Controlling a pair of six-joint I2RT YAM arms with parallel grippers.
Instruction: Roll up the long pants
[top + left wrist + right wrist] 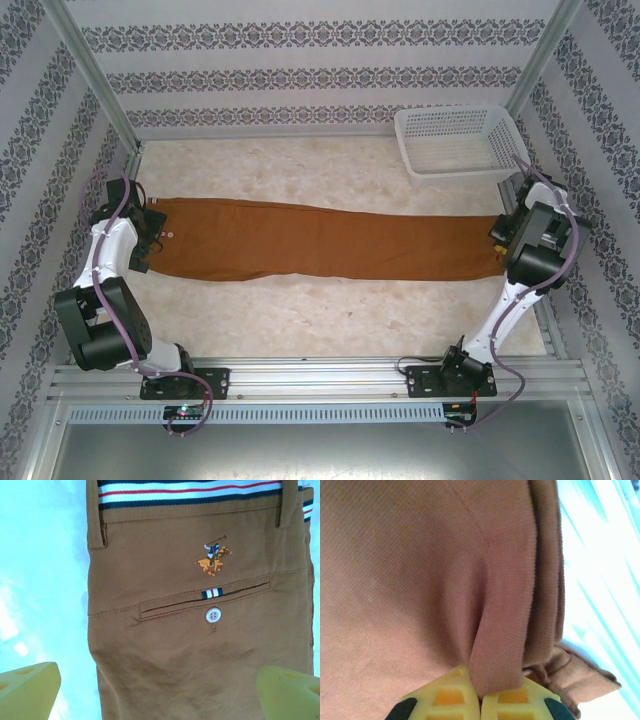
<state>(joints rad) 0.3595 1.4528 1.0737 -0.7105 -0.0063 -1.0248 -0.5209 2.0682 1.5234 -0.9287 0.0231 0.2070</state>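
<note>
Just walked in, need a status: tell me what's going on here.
Two robot arms are working on the long pants, spread flat across the table. The right hand is pinching a fold of cloth at the leg end. The left hand hangs open over the waist end. Nothing is rolled yet.

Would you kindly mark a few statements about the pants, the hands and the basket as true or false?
1. The right hand is shut on a fold of the long pants. True.
2. The left hand grips the waistband. False: it is open over the back pocket.
3. The pants lie in a basket. False: they are spread on the table, outside the white basket.
4. A pale button sits next to the pocket slit. True.
</note>
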